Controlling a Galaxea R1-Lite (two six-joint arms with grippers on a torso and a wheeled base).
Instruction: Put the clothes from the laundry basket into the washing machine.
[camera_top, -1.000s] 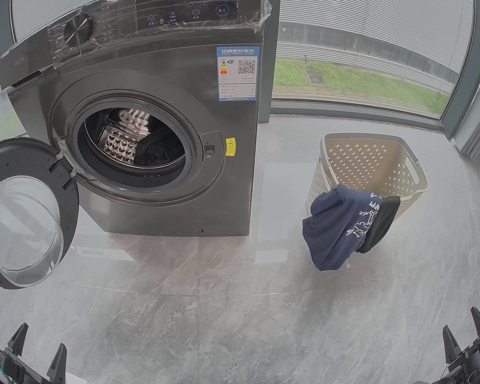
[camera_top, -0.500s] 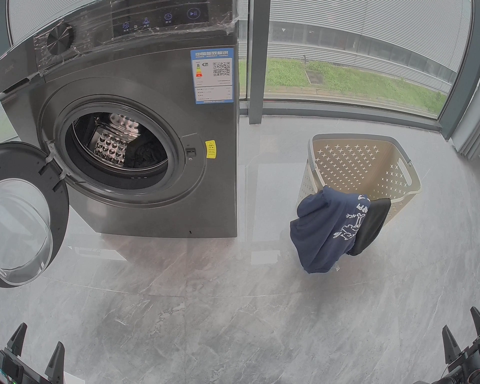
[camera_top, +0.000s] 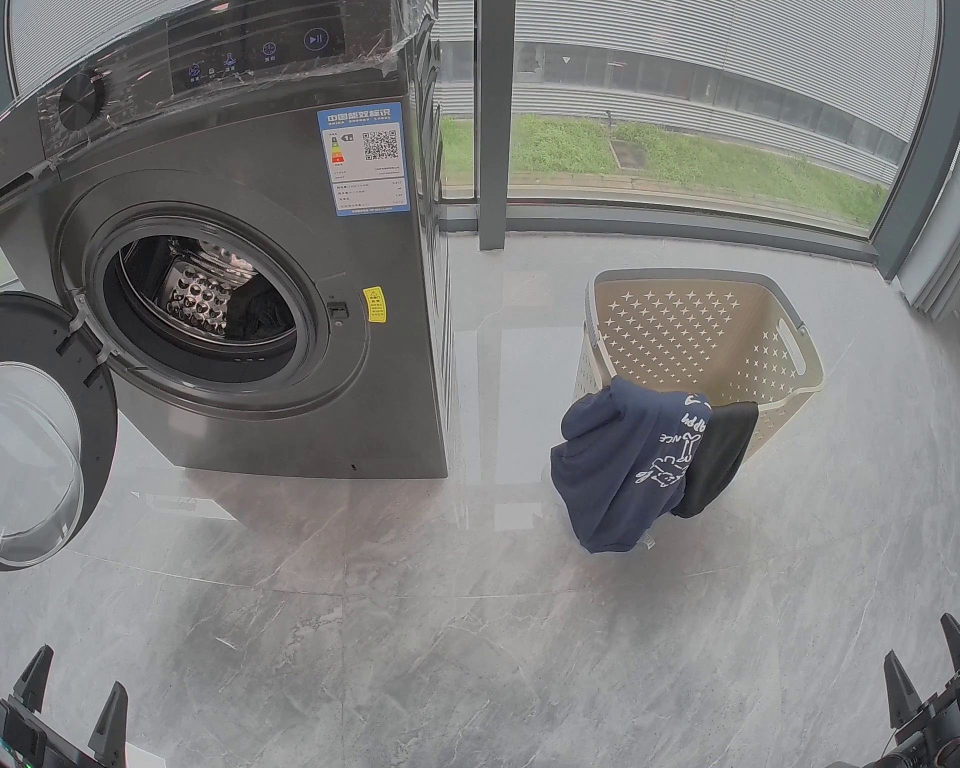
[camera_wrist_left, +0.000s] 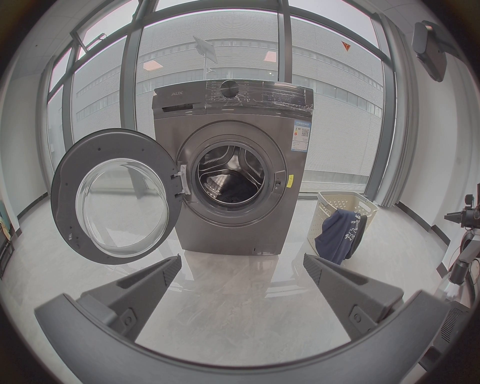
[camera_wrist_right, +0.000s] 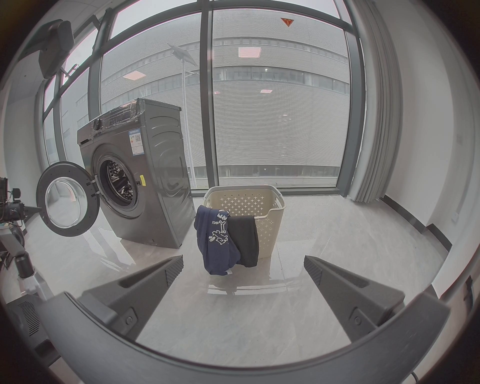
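Closest in, the left end effector (camera_top: 80, 672) and the right end effector (camera_top: 920, 640) hang low over the floor (camera_top: 450, 640), both spread wide and holding nothing, well apart from the clothes. The likeliest trouble is a shallow pinch: the navy shirt (camera_top: 620, 470) and the black garment (camera_top: 715, 460) overlap where they touch, so a grab at that seam may lift both at once or let one slide off onto the floor. Pulling on cloth draped over the near rim could also tip or drag the light laundry basket (camera_top: 700, 277), which stands on smooth tile. Farther on, a trailing hem might snag on the washing machine (camera_top: 380, 330) at its drum opening (camera_top: 200, 300), or a carrying arm could knock the door (camera_top: 40, 460), which stands swung fully open to the left of the machine. The navy shirt looks soft and bunched, with white print on one side, hanging down the basket's outside almost to the floor; the black garment hangs flat and narrower just beside it. Some dark cloth (camera_top: 255, 315) already lies inside the drum. I cannot tell whether more clothes lie at the bottom of the basket.
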